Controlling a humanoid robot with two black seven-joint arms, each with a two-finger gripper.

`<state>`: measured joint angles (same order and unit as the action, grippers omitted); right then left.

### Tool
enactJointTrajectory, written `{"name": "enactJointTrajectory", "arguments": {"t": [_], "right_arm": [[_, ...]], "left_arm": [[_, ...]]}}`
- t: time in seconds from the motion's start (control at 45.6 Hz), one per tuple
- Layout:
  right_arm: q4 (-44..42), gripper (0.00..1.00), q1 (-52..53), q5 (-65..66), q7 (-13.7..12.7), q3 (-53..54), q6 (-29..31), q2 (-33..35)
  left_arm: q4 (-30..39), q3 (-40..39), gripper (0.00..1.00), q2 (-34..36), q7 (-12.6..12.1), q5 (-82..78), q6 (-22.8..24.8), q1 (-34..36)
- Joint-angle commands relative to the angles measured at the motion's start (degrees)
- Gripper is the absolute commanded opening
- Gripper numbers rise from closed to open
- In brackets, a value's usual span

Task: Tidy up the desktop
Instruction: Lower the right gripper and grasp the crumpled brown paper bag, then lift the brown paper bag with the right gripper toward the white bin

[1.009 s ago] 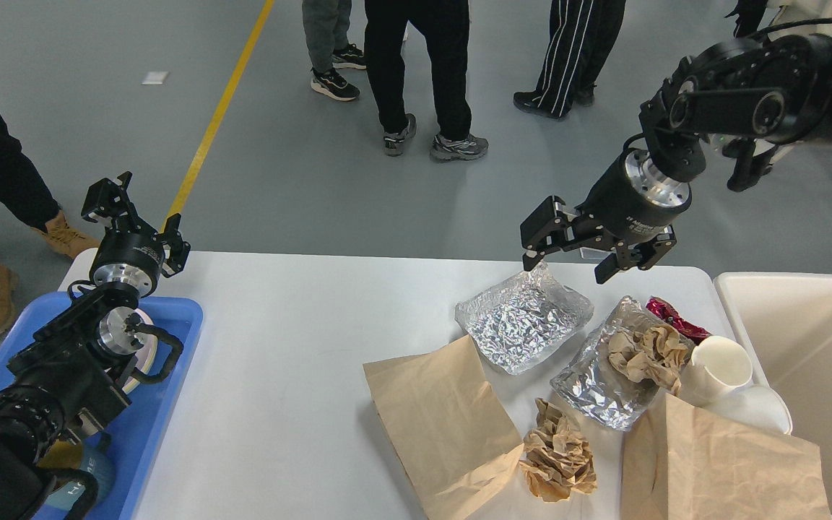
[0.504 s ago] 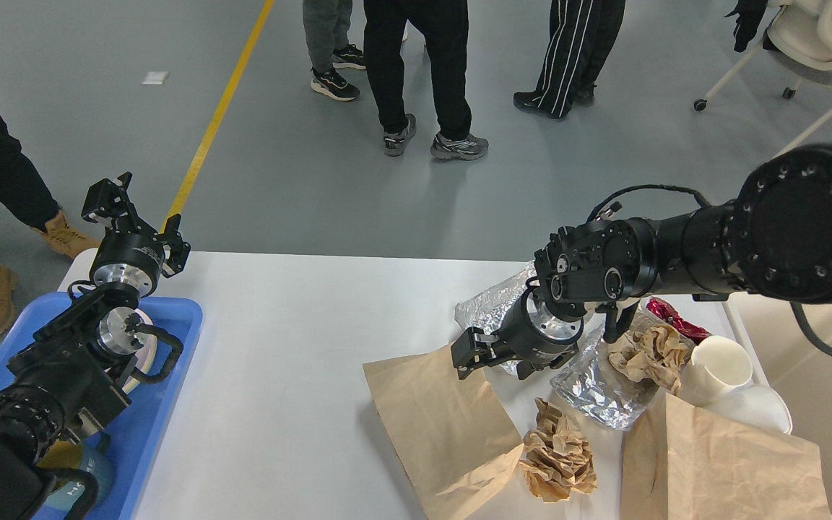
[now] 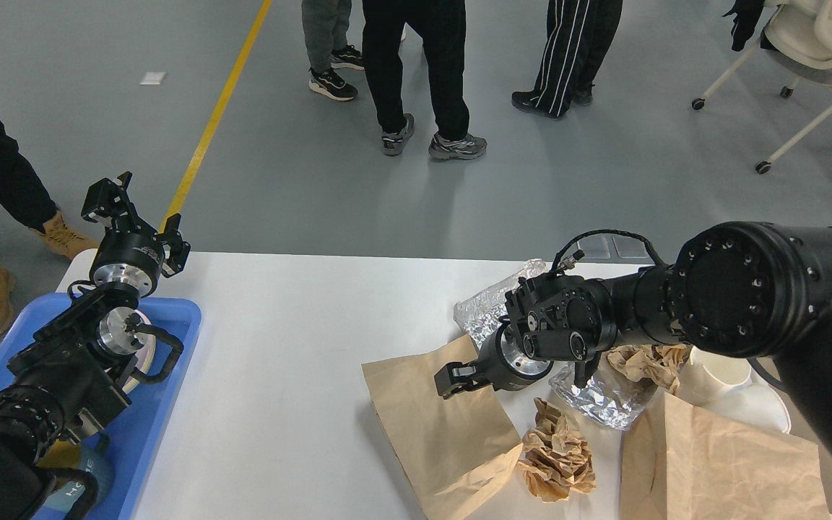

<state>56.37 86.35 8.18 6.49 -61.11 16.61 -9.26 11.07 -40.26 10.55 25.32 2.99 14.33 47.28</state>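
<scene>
On the far left, a blue tray point(image 3: 170, 375) sits on the left end of the table point(image 3: 279, 375), which is big and white and fills most of the lower view. The robot's left arm lies over the tray, and its left end effector point(image 3: 134, 217) points up past the far edge of the table, with its two fingers spread apart and nothing between them. The middle of the table is bare white. To the right, a flat brown paper bag point(image 3: 438, 433) lies on the table. The right end effector point(image 3: 456, 377) is low over the top of this bag, near its far edge. It looks small and dark, so it is hard to tell if its fingers are apart or together, but they do not hold the bag. Behind the right arm is a crinkly foil sheet point(image 3: 484, 307). Just right of the bag is a ball of crumpled brown paper point(image 3: 557, 455). Past it lies more foil point(image 3: 604, 393) with more crumpled paper point(image 3: 647, 357) on it. A second brown bag point(image 3: 719, 469) lies at the lower right, with a white cup point(image 3: 716, 375) beside it.
</scene>
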Motion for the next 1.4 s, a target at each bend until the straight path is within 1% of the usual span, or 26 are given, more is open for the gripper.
{"name": "enactJointTrajectory", "arguments": {"t": [0.0,0.022,0.395,0.504,0.57,0.592,0.789,0.899,1.031,1.118,1.206,1.381], "right_arm": [[0.5,0.05,0.0,3.7,-0.1,-0.1,0.0,0.1],[0.5,0.0,-0.1,3.9,-0.1,-0.1,0.0,0.1],[0.9,0.0,-0.7,3.9,0.0,0.9,-1.0,0.6],[3.0,0.0,0.3,3.9,0.1,3.7,-1.1,2.9],[5.0,0.0,2.0,3.9,0.1,7.1,-0.8,5.8],[7.3,0.0,3.5,3.9,0.2,9.1,-0.6,8.0],[20.7,0.0,13.2,3.9,0.6,15.1,-0.2,18.7],[23.3,0.0,18.3,3.9,0.7,19.4,0.3,25.9],[22.3,0.0,21.1,4.0,0.6,25.9,3.1,35.6],[20.4,0.0,21.8,4.0,0.4,29.5,3.8,41.7],[17.7,0.0,22.7,4.0,0.2,30.0,3.9,45.5],[6.8,0.0,18.7,4.1,-0.1,28.1,3.5,50.1]], "left_arm": [[0.0,0.0,0.96,0.0,-0.1,0.0,0.0,0.0],[0.0,0.0,0.96,0.0,0.0,0.0,0.0,0.0],[0.0,0.0,0.96,0.0,0.0,0.0,0.0,0.0],[0.0,0.0,0.96,0.0,-0.1,0.0,0.0,0.0],[0.0,0.0,0.96,0.0,-0.1,0.0,0.0,0.0],[0.0,0.0,0.96,0.0,0.0,0.0,0.0,0.0],[0.0,0.0,0.96,0.0,0.0,0.0,0.0,0.0],[0.0,0.0,0.96,0.0,0.0,0.0,0.0,0.0],[0.0,0.0,0.96,0.0,0.0,0.0,0.0,0.0],[0.0,0.0,0.96,0.0,0.0,0.0,0.0,0.0],[0.0,0.0,0.96,0.0,0.0,0.0,0.0,0.0],[0.0,0.0,0.96,0.0,0.0,0.0,0.0,0.0]]}}
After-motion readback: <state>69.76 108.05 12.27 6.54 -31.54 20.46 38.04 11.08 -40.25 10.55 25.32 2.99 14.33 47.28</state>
